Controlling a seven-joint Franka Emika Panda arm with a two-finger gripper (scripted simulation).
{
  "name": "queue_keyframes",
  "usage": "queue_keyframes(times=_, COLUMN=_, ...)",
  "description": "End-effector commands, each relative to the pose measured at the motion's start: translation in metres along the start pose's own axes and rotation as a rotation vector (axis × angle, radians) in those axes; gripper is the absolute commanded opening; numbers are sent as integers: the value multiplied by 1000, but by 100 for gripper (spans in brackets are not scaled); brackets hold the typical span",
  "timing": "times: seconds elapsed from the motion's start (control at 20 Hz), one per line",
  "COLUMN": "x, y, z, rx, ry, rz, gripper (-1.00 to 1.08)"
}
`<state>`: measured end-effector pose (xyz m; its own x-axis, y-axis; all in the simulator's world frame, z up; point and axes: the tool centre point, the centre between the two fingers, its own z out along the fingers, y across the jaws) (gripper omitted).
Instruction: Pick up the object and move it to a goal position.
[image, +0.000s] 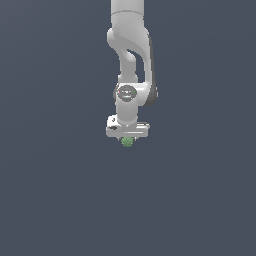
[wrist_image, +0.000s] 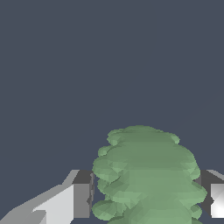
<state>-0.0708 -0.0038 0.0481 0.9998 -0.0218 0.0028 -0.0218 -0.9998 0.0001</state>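
Note:
The object is a small green bumpy lump that sits just under the white gripper bar in the exterior view. In the wrist view the green lump fills the space between my two fingers, which stand open on either side of it. My gripper is open around the lump at the end of the white arm that hangs down from the top of the exterior view. Bits of the fingers show on both sides of the lump in the exterior view.
A plain dark grey-blue surface lies all around the arm. No other object shows in either view.

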Motion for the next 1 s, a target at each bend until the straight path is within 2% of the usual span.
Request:
queue_keyframes(times=0.0, x=-1, y=0, z=2, rx=0, ry=-3, rz=0, gripper=-100)
queue_keyframes(times=0.5, x=-2, y=0, z=-5, rx=0, ry=0, rz=0, gripper=-100)
queue_keyframes(times=0.95, x=-16, y=2, z=-42, rx=0, ry=0, rz=0, gripper=-100)
